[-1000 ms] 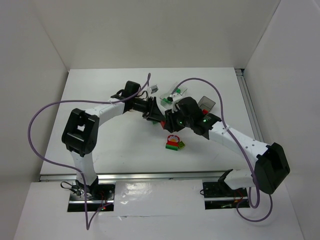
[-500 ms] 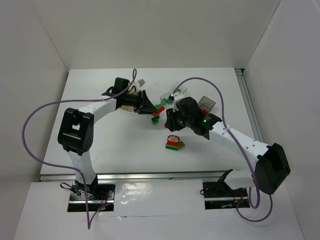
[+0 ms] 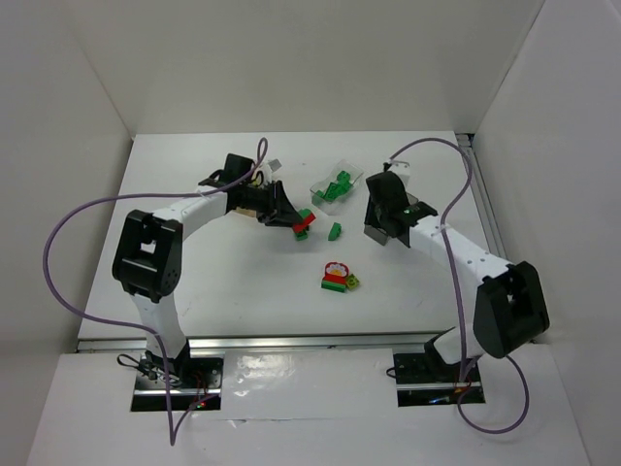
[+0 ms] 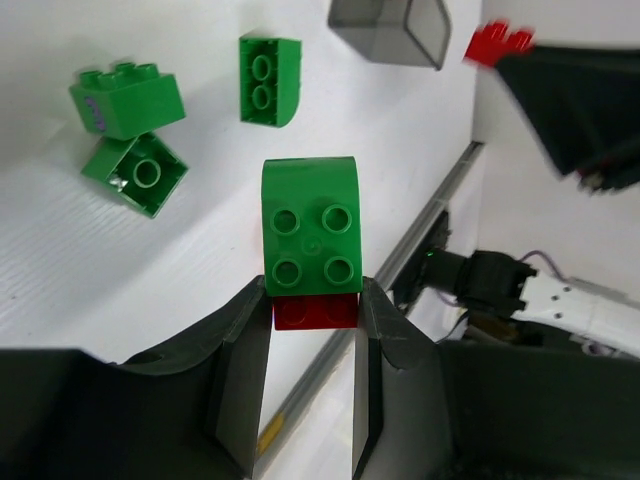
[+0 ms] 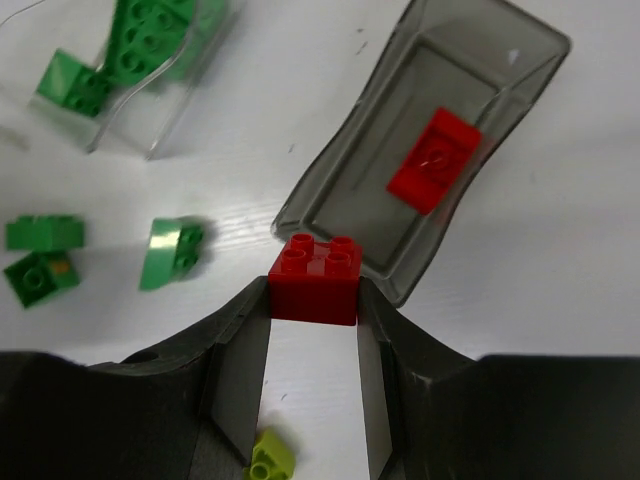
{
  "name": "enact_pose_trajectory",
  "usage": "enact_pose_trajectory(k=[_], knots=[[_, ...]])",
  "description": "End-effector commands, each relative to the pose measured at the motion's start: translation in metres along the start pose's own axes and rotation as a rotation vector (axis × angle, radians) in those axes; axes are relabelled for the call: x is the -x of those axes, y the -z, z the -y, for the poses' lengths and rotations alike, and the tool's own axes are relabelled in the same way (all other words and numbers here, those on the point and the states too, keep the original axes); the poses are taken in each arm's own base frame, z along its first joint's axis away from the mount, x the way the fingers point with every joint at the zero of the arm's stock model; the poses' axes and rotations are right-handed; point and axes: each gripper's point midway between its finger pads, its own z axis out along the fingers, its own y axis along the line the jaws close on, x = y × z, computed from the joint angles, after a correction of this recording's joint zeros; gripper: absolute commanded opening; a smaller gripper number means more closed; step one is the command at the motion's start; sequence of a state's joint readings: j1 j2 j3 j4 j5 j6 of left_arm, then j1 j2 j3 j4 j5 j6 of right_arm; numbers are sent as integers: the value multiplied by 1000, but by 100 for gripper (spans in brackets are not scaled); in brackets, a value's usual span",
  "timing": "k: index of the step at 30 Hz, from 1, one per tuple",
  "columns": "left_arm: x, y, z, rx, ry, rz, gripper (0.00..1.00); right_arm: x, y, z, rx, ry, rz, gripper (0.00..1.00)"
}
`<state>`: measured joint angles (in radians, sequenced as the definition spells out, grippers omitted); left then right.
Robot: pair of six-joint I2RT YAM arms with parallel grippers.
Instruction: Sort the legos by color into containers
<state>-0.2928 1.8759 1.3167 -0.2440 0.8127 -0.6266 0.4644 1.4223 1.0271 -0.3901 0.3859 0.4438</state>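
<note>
Red brick (image 5: 313,279) — four studs, glossy — beside smoky tub (image 5: 345,175)

plain white table (image 3: 194,291), faint streaky grain up close. it's boxed in by white panels: a back wall (image 3: 291,58), a left wall (image 3: 58,194) and a right wall (image 3: 563,146). a silver metal rail (image 3: 291,342) runs along the near edge, an aluminium rail (image 3: 482,194) runs down the right edge. below the near rail sits a glossy white ledge (image 3: 310,398) catching some glare.
</note>
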Motion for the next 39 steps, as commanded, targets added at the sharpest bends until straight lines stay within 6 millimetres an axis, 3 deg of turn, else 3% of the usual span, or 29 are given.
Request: enact_pose_trajectory(k=[1, 7, 10, 12, 14, 15, 19, 20, 22, 23, 27, 31, 39], knots=[[2, 11, 18, 15, -118, 13, 0, 30, -11, 13, -90, -65, 76, 20], [-9, 13, 29, 26, -163, -5, 0, 38, -55, 27, -172, -84, 73, 24], [-13, 17, 36, 2, -197, -16, 0, 44, -66, 30, -203, -87, 77, 48], [-17, 17, 38, -19, -204, -33, 0, 52, -68, 31, -212, -93, 75, 73], [-18, 18, 41, -37, -218, -43, 0, 51, -69, 33, -230, -85, 63, 75], [-21, 18, 44, -59, -230, -53, 0, 62, -60, 30, -205, -91, 87, 75], [-27, 21, 52, -129, -291, -83, 0, 75, -33, 9, -36, -73, 117, 73], [-28, 21, 53, -142, -303, -88, 0, 80, -24, -21, 139, -60, 122, 72], [-37, 19, 58, -190, -333, -123, 0, 78, 3, -49, 362, 21, 140, 72], [-38, 20, 59, -203, -343, -128, 0, 73, 23, -81, 575, 66, 125, 73], [-44, 25, 69, -271, -396, -148, 0, 47, 63, -118, 908, 170, 49, 85], [-50, 28, 76, -302, -452, -160, 0, 25, 68, -131, 1053, 223, -53, 90], [-48, 36, 84, -300, -514, -139, 0, -4, 80, -153, 1210, 290, -173, 90]])
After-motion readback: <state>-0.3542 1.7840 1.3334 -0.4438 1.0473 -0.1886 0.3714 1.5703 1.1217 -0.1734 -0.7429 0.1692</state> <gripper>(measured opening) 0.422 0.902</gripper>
